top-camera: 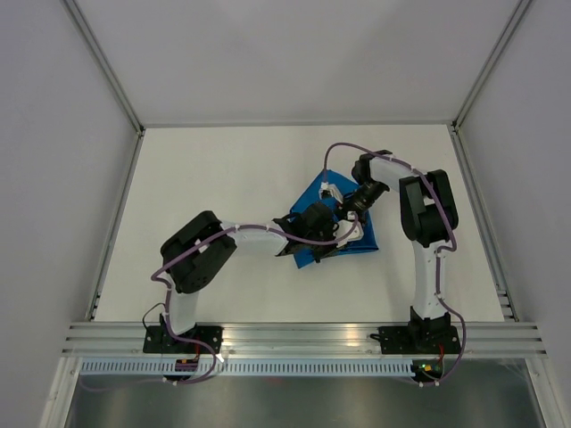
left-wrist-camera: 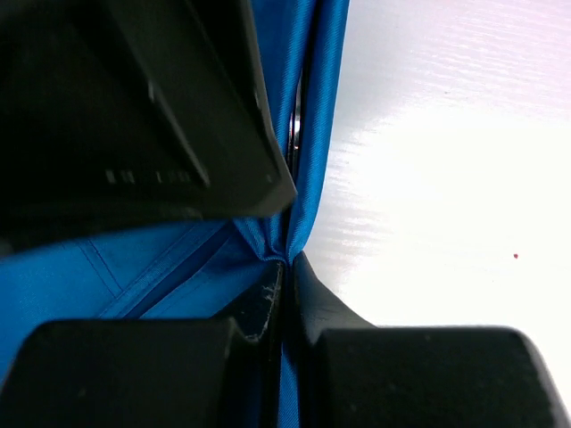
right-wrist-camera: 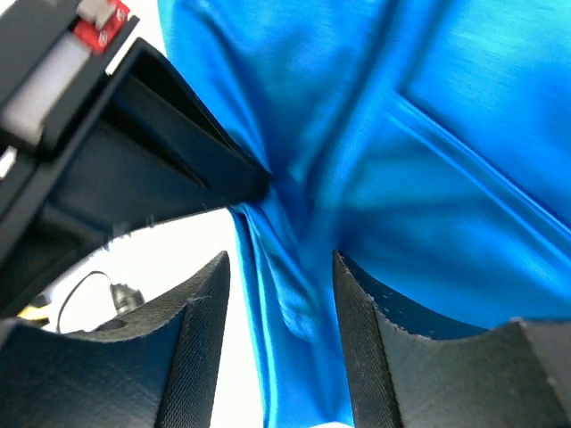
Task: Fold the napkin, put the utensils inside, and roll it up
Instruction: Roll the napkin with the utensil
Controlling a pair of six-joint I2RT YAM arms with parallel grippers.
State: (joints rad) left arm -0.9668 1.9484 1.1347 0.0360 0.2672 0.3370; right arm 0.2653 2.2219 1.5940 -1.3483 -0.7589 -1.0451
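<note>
**A:** What does the left gripper have?

**B:** Its jaws are pressed tight together on a raised fold of the napkin; the blue cloth rises out of the pinch as a narrow ridge.

**A:** And the right gripper?

**B:** Its jaws stand apart; a soft ridge of the napkin runs between its fingers, but they do not squeeze it.

**A:** Where is the napkin?

**B:** It lies bunched on the white table, under both grippers. The two are just beside each other, the left over the napkin's near part and the right toward its far part. The left arm reaches the napkin from its left side; the right arm reaches it from its right side.
</note>
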